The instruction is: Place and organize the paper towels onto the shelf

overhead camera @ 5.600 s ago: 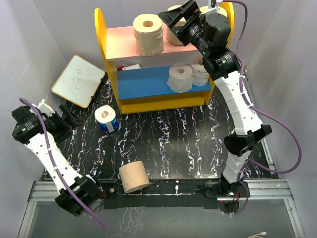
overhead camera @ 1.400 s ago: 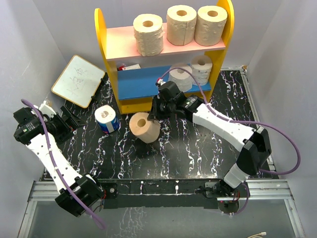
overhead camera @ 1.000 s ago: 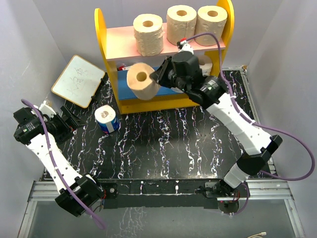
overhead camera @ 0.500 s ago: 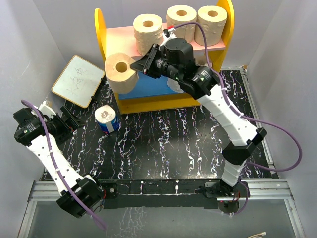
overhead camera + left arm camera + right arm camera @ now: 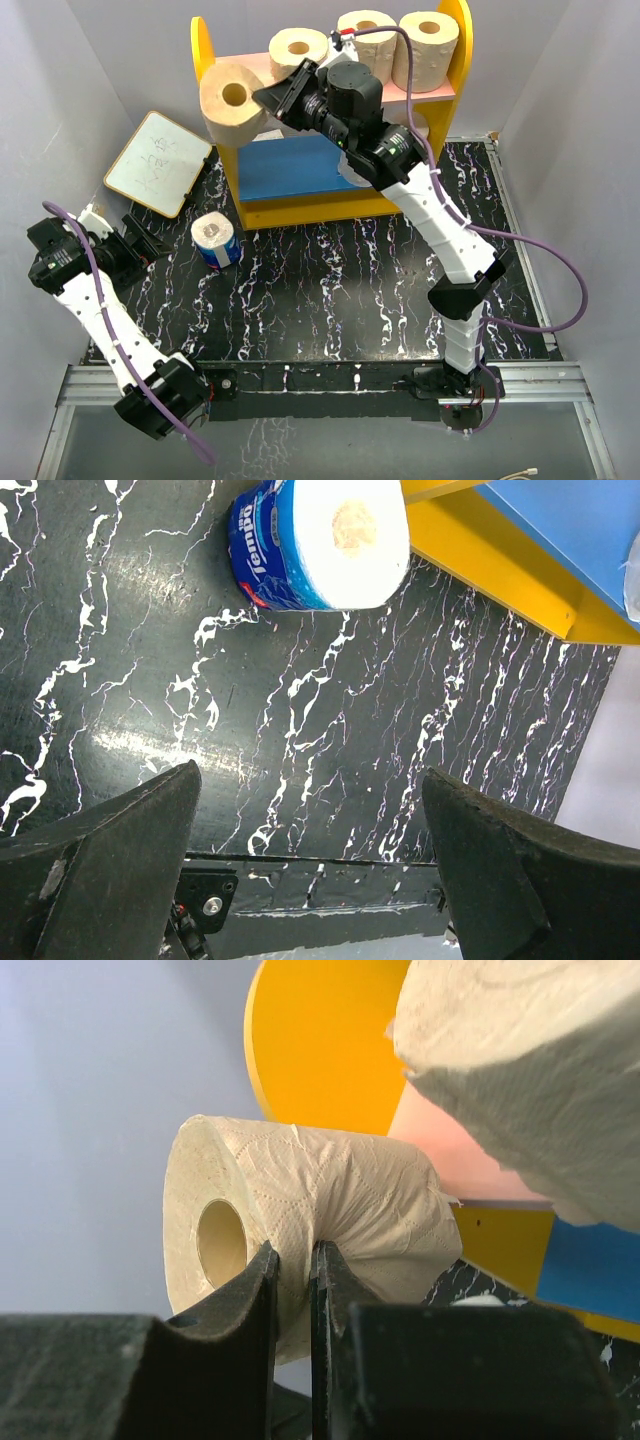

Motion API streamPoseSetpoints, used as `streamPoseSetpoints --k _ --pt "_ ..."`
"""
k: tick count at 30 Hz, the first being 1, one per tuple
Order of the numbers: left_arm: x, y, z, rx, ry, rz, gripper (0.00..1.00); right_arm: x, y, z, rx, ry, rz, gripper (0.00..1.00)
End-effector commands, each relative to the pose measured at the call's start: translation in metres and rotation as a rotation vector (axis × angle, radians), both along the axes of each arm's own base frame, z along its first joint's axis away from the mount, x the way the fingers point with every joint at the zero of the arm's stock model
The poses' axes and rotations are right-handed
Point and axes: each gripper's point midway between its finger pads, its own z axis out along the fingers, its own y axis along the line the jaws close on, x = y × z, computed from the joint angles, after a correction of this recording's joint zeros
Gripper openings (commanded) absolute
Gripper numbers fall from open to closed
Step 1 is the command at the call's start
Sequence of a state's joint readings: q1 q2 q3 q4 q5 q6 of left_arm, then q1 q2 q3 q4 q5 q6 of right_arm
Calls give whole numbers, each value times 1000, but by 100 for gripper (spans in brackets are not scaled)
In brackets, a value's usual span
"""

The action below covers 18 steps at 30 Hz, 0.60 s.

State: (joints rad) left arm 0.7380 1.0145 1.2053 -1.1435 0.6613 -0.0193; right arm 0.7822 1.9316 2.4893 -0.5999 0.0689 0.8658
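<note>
My right gripper (image 5: 272, 98) is shut on a tan paper towel roll (image 5: 232, 97), pinching its wall, with both fingers outside the hollow core. The roll hangs at the left end of the shelf (image 5: 204, 48), level with the pink upper board. Three tan rolls (image 5: 362, 32) stand on that board. White rolls (image 5: 352, 172) on the blue lower board are partly hidden by the arm. In the right wrist view the gripper (image 5: 293, 1260) grips the roll (image 5: 350, 1200) before the yellow side panel (image 5: 320, 1040). A blue-wrapped roll (image 5: 215, 240) stands on the table. My left gripper (image 5: 310, 775) is open, near that roll (image 5: 330, 545).
A whiteboard (image 5: 157, 162) lies at the left, beside the shelf. Grey walls close in on both sides. A standing tan roll (image 5: 520, 1060) is very close to the right wrist camera. The black marbled mat (image 5: 340, 290) covers the table.
The right arm carried the tan roll up and to the left, from in front of the blue board to the upper board's left end. The left arm has not moved.
</note>
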Motion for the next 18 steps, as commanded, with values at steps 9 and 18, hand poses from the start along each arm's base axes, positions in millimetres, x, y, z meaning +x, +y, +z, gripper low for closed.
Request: streamPoseSetpoints --k 9,18 --pt "-3 -5 4 -2 -23 1 91 21 -48 76 166 -187 -253 0" --pt "-3 -6 4 -9 -22 -3 91 38 -41 72 172 -212 -295 0"
